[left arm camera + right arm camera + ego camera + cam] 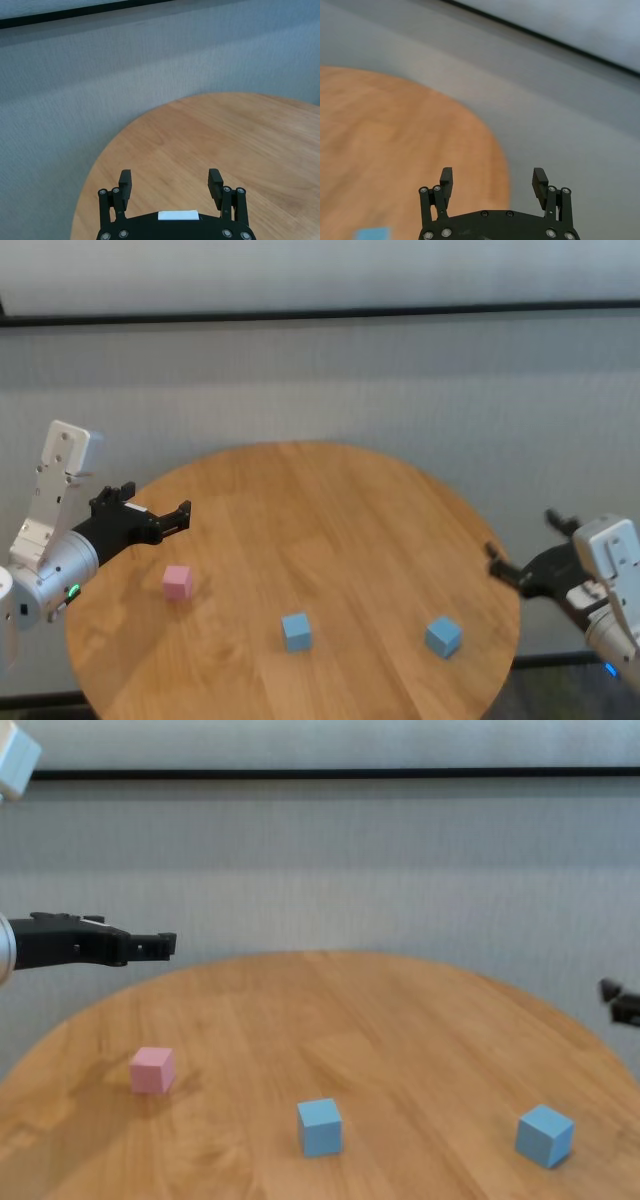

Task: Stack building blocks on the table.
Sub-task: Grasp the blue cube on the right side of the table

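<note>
Three building blocks lie apart on the round wooden table (330,510). The pink block (177,582) is at the left, one light blue block (296,631) is near the front middle, and the other light blue block (443,636) is at the front right. My left gripper (180,515) is open and empty, raised over the table's left edge, just behind the pink block. My right gripper (520,538) is open and empty, hovering off the table's right edge, beyond the right blue block. That block's edge shows in the right wrist view (372,234).
A grey textured wall (400,380) with a dark rail stands behind the table. The table's far half (380,1010) is bare wood. The left wrist view shows the table's far rim and the grey wall behind it.
</note>
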Available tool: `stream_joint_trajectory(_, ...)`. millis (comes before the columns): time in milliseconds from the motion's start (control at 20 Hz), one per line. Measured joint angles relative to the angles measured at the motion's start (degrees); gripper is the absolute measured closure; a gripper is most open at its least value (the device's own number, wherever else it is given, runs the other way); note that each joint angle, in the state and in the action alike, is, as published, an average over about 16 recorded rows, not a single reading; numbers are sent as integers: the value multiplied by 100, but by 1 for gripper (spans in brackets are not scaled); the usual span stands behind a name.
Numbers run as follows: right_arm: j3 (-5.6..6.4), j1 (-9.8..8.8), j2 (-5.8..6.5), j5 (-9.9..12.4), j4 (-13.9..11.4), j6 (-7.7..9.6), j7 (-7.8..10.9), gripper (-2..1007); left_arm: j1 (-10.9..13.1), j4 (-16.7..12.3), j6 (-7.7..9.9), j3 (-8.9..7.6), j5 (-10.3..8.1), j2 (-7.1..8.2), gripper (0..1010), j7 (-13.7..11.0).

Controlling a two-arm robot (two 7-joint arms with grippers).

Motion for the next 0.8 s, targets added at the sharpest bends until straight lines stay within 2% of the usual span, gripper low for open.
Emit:
stream_joint_trajectory(250, 99, -117, 94, 395, -237, 560, 366, 5, -18, 12, 13, 27, 1, 5, 7, -15)
stream_joint_trajectory(550, 240, -238, 148, 964, -536, 1424, 842, 5, -30, 20, 22, 44, 3, 9, 7, -26)
stream_joint_trajectory(700, 255, -237, 128, 1124, -599, 1765, 1028, 5, -34, 23, 25, 50, 5, 10, 7, -30)
stream_joint_trajectory(800, 236, -219, 111, 1173, -612, 1922, 1158, 5, -36, 25, 27, 53, 6, 11, 7, -32)
